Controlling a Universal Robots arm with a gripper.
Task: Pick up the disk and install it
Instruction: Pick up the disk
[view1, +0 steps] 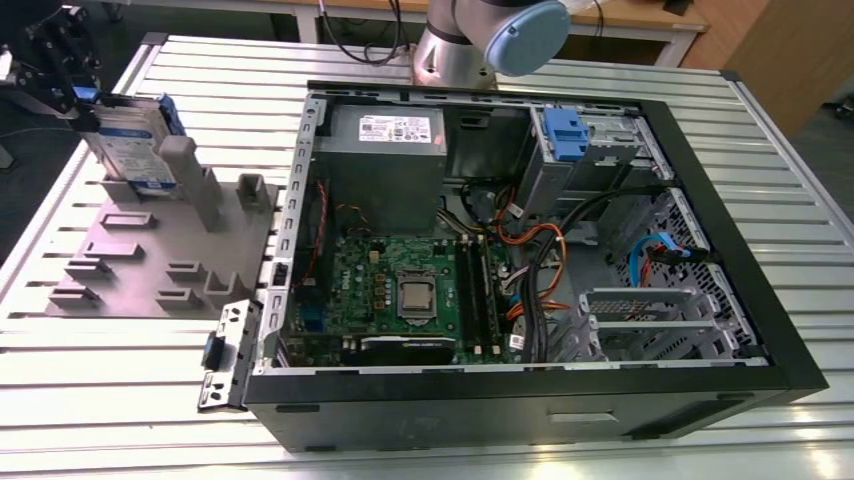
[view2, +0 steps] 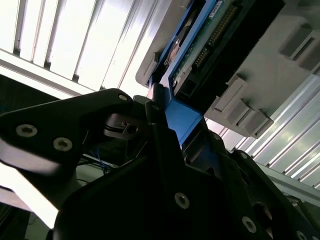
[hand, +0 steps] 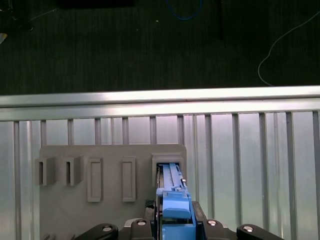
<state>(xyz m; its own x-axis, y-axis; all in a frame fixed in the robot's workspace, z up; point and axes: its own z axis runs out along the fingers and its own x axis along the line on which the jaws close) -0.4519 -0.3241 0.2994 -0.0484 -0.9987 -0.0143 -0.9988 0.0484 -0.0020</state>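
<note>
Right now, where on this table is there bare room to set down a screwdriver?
Bare table slats lie at the exterior view's lower left, bordered by the grey holder plate and the computer case, and along the top between the disk and the arm's base. It is crowded inside the case and where the gripper grips the disk.

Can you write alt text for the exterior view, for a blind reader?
A black gripper sits at the top of the disk, which stands upright in a grey holder beside an open computer case on a slatted metal table.
</note>
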